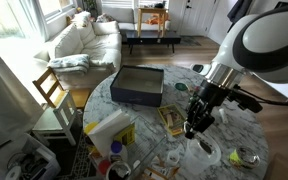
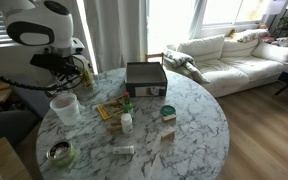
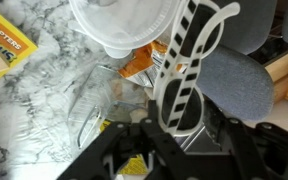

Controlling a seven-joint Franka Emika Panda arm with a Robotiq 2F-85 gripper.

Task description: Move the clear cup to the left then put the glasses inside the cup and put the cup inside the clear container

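In the wrist view, a yellow printed book (image 3: 2, 50) lies at the left edge on the white marble round table (image 3: 34, 115). Right of it, at the top centre of the frame, is the wide, see-through plastic clear cup (image 3: 124, 25) with its whitish rim, mouth up and nothing visible inside. Just right of centre, the glasses (image 3: 184, 70), dark-lensed with a black-and-white striped temple arm, rise from the gripper (image 3: 169, 140) at the bottom edge. The fingers look drawn in on that striped arm, though the contact itself is dark and blurred. At the far right is a grey padded chair seat (image 3: 239, 90), beyond the table edge.

The step in hand appears to be dropping the glasses into the cup. The striped arm reaches the cup's right rim but does not sit over the mouth. To do it well, shift toward the upper left of this view until the frame hangs over the middle of the opening. Then lower until the leading end is below the rim before letting go. The cup is light and near the table edge, so a nudge on its wall could tip it.

In an exterior view the cup (image 2: 64, 106) stands at the left of the table, with the gripper (image 2: 81, 75) above it.
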